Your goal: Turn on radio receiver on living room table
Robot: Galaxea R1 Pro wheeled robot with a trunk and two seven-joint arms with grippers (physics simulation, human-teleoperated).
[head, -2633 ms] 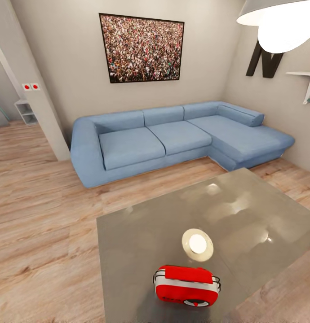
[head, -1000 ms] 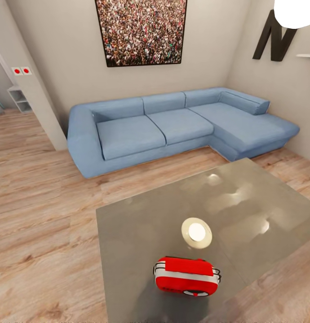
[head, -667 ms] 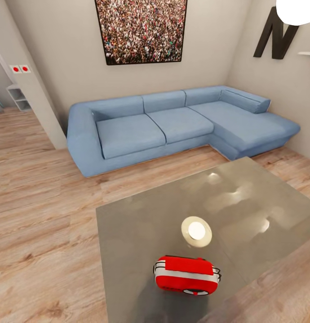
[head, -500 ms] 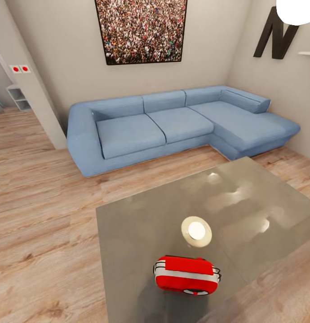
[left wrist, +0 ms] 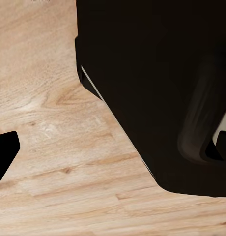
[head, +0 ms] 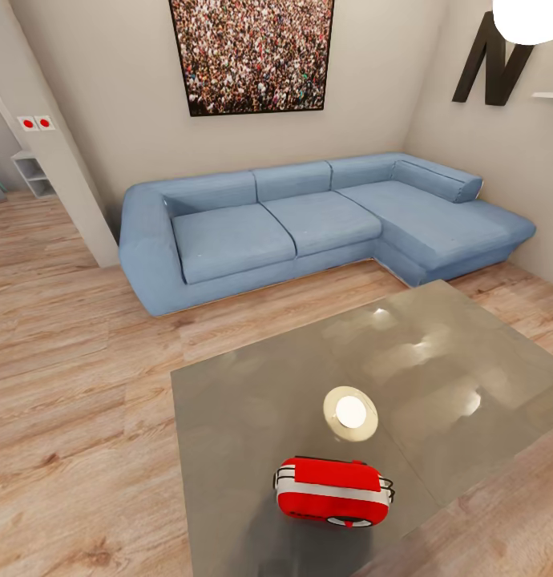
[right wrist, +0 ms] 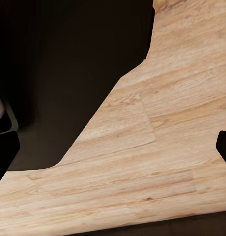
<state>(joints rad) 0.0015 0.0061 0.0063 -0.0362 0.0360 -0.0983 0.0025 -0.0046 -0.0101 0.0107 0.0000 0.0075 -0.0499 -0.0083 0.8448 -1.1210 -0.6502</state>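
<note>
Currently the head view is nearly static: against the picture from half a second ago, the sofa [head: 308, 228], the table [head: 228, 417] and the radio [head: 333, 491] sit at the same places. Against the earliest picture, the whole scene has shifted: the crowd photo [head: 252, 56] stands higher and is cut by the upper edge, the lamp [head: 533, 20] shows less, and the sofa sits higher. This is camera motion, not motion of the things. It is judged that the robot has closed on the table and come to rest, so the approach step looks complete and the reach step has not yet begun.

Left to right in the head view: wood floor [head: 68, 401], then the table's far-left corner, then the radio on the grey top close to the near edge, with a round bright lamp reflection [head: 350, 413] just beyond it. The radio's red top and white band are turned toward the camera.

The left wrist view gives floor planks and dark robot bodywork; the right wrist view gives the same. A dark tip sits at the picture edges in each, but whether either gripper's fingers are spread or pressed together cannot be told. Both arms appear low, well apart from the radio.
</note>
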